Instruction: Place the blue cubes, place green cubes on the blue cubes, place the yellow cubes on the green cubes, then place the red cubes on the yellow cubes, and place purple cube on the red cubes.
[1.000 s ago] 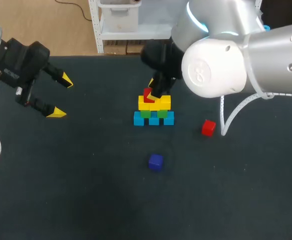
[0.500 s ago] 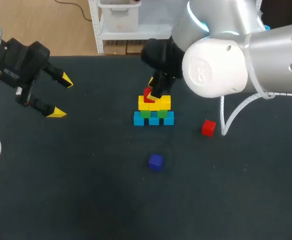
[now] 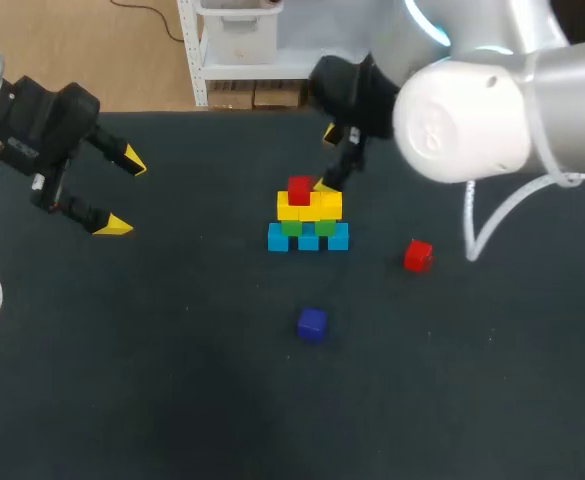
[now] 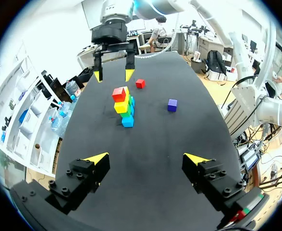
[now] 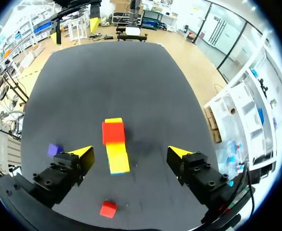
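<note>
Right gripper: fingers spread wide, nothing between them; it hangs just above and behind the stack, toward the table's far edge. In its own wrist view the two tips straddle the stack from above with clear air on both sides, touching nothing. Stack as it stands: blue row at the base, green on it, yellow cubes on those, and one top red cube sitting on the left end of the yellow row. The right end of that row is bare. The row's long axis runs left-right, parallel to the far edge. Loose red cube: flat on the table, off to the right of the stack and a little nearer the front edge, apart from it and from everything else. Judgement: this cube is the next pick. It lies on the right arm's side, so the right gripper is much the nearer. It must travel right and toward the front, then descend. A cube has no preferred grasp axis. Purple cube: alone, nearer the front edge, roughly in line with the stack's middle. Left gripper: open and empty, near the left edge, well apart from all cubes.
</note>
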Available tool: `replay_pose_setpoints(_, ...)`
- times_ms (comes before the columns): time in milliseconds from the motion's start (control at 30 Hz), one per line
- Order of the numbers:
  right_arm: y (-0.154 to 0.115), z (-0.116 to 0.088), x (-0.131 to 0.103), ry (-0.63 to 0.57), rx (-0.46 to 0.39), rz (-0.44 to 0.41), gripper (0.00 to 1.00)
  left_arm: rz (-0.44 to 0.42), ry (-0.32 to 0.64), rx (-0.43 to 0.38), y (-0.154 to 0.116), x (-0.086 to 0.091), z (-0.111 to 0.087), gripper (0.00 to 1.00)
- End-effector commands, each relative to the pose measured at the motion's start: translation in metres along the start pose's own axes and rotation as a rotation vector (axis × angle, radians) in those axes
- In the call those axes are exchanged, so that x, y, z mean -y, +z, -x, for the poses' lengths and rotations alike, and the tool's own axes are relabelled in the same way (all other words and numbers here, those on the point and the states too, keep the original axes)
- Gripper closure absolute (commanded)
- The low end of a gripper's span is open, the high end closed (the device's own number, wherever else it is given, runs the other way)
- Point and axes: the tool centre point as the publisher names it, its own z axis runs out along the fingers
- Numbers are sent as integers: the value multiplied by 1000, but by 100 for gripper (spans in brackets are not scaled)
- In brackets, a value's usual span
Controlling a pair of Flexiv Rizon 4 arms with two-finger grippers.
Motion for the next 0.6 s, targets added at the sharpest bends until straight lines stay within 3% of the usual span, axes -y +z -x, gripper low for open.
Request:
replay_pose_setpoints(33, -32, -27, -15, 34, 9, -68, 0, 2, 3, 3, 0, 0, -1, 0)
replay_pose_setpoints(300, -57, -71, -30, 140, 4, -126, 0, 2, 3, 3, 0, 0, -1, 0)
replay_pose_setpoints(600, -68, -105, -52, 236, 29, -154, 0, 2, 3, 3, 0, 0, -1, 0)
